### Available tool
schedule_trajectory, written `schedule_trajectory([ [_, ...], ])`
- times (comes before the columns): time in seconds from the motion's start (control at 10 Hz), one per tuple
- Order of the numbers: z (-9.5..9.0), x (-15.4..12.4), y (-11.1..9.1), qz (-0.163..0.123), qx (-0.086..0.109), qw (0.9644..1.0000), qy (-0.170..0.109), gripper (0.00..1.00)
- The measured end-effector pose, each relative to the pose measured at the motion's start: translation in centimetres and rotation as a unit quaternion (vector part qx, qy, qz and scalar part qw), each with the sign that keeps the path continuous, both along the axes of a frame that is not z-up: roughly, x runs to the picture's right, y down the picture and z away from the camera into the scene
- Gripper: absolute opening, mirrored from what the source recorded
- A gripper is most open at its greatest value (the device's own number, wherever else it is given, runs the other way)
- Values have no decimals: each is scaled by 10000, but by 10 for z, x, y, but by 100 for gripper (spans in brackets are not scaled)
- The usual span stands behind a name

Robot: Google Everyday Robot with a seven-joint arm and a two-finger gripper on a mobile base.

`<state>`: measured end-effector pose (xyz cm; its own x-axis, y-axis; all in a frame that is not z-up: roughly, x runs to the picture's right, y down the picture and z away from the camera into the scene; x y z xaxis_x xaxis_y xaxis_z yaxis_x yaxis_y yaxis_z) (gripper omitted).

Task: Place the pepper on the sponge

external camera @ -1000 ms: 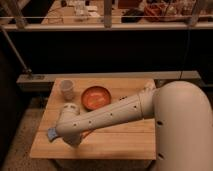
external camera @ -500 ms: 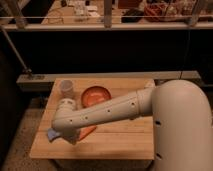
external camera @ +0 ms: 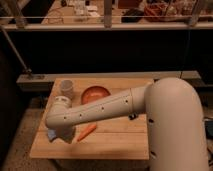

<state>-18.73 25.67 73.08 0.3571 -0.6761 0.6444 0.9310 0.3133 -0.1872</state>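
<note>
Since the earlier frames the arm has been swung toward the far side of the table, so that its rounded wrist joint is now seen just below the white cup. The carrot, hidden one second ago and only partly shown half a second ago, is now uncovered along its whole length.

The carrot is seen lying on the wooden table, near the front edge. It is set on a diagonal, with its lower end pointed toward the gripper. The gripper is held low over the front left part of the table, just left of the carrot, below the wrist joint. Whether anything is gripped by it, or whether it is released, cannot be told from this view.

The light-blue sponge is seen flat on the table at the gripper's left side, partly covered by it. The pepper is not on the sponge; the carrot is kept apart from it by the gripper between them.

An orange plate is placed at the far middle of the table, just right of the cup, and its front rim is overlapped by the arm. The right side of the view is filled by the robot's white body.
</note>
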Motion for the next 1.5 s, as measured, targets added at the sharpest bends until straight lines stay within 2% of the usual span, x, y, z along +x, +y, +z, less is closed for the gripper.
schedule_trajectory([
  [0.3, -1, -7, -4, -45, -51, 10000, -46, 5],
  [0.5, -1, -5, -6, -25, -87, 10000, -38, 15],
  [0.7, -1, -5, -7, 15, -130, 9999, -51, 16],
  [1.0, -2, -9, -9, -2, -171, 9998, -94, 5],
  [1.5, 3, -13, -14, -18, -212, 9997, -128, 5],
])
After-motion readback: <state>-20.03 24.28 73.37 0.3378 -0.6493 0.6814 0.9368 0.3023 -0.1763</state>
